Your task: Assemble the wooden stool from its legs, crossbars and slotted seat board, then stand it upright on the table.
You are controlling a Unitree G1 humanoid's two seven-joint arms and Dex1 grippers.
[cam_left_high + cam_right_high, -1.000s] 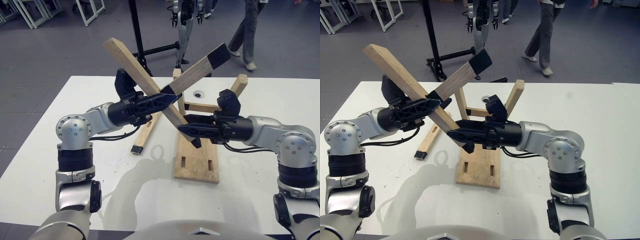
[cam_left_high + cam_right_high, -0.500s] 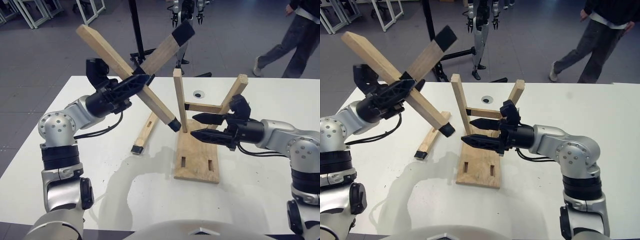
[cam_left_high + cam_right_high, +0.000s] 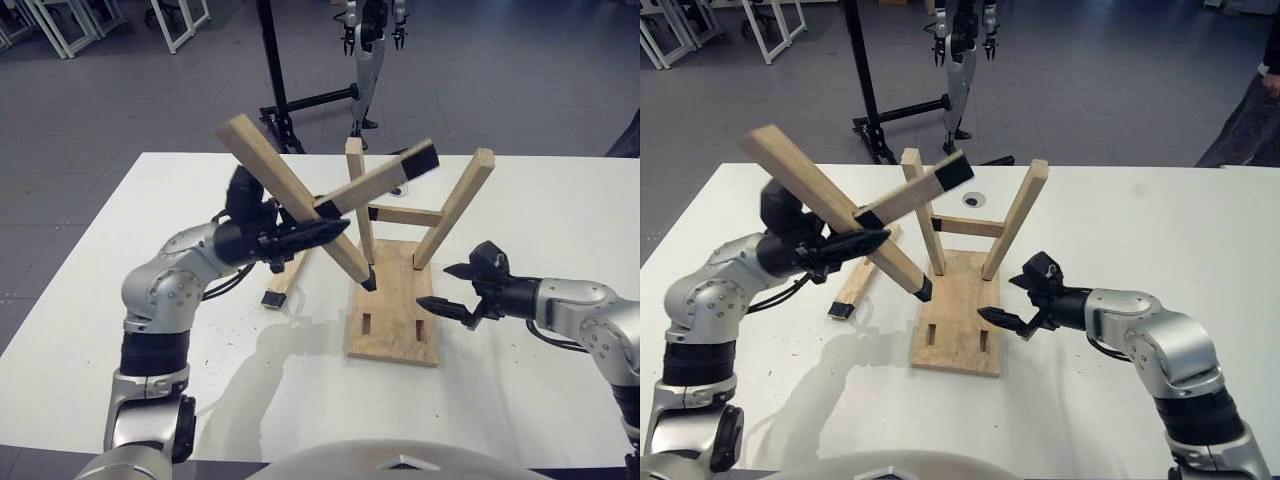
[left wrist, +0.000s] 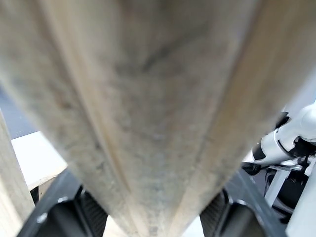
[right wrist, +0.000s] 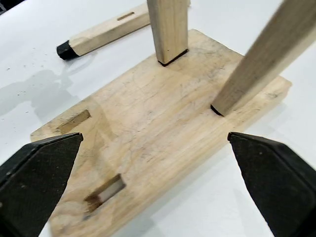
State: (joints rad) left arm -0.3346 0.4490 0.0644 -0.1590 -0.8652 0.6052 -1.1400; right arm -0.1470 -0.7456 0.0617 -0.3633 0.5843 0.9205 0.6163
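The seat board (image 3: pixel 395 325) is laid flat on the white surface (image 3: pixel 520 400). Its two far slots are each filled by an upright leg, one on the left (image 3: pixel 358 195) and one tilted on the right (image 3: pixel 455 205), and the two are joined by a crossbar (image 3: pixel 405 214). The two near slots (image 5: pixel 74 121) (image 5: pixel 104 190) are seen as open rectangular cuts in the board.

A leg with a crossbar joined to it is held in the air by the left claw (image 3: pixel 325 228), which is clenched at the point where the two pieces meet. The black-capped lower end of the longer piece is seen close to the board's left edge, beside the base of the left upright leg; whether it touches cannot be told.

A loose leg (image 3: pixel 285 275) with a black cap is laid on the surface just left of the board, under the held pair.

The right claw (image 3: pixel 442 287) is released, its fingers spread wide, and is held low just beside the board's right edge, apart from the wood.
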